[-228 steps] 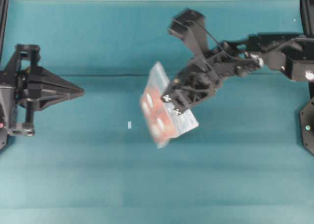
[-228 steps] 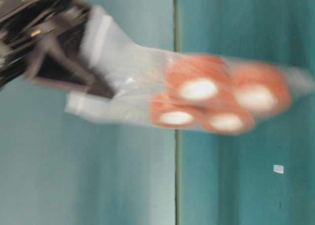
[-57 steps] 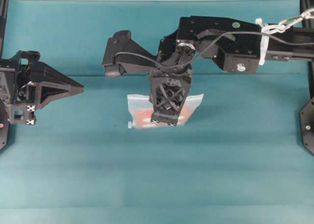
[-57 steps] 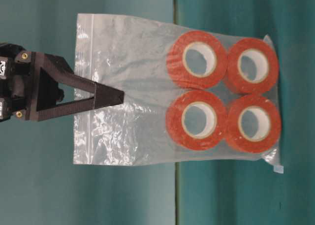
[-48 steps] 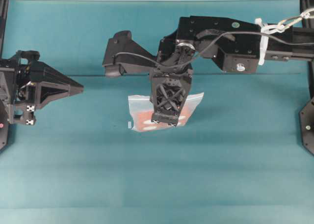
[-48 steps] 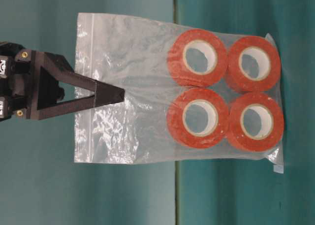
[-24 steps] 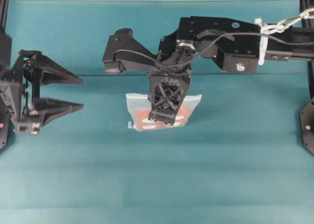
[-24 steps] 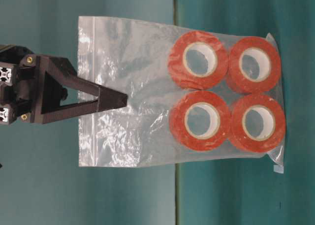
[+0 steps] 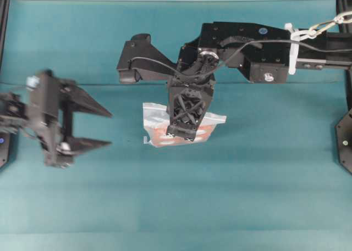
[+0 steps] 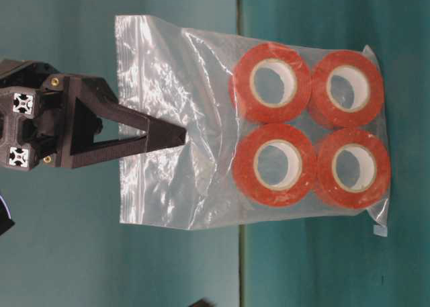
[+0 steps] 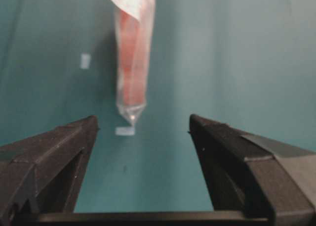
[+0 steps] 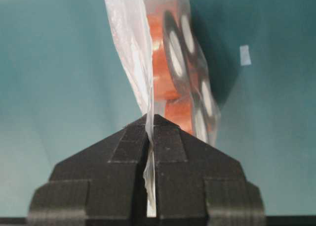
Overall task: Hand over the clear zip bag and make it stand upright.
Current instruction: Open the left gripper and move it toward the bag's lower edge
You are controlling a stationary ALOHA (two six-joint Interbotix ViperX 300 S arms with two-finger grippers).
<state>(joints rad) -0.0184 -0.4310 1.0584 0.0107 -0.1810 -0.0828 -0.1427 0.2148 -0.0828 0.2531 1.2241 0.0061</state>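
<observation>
Clear zip bag (image 10: 181, 119) w/ four tape rolls (image 10: 270, 82), right gripper (image 12: 150, 132) pinching top.

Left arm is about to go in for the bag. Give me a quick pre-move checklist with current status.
1. Right claw shut on the bag: ok.
2. Left claw open wide enough to take it: ok.
3. Bag lined up between the left claw's fingers, edge-on in the left wrist view: ok.
4. Four tape rolls sitting at the bag's bottom: ok.
5. Bag bottom resting on the table: cannot tell.
6. Zip strip sealed: cannot tell.
</observation>
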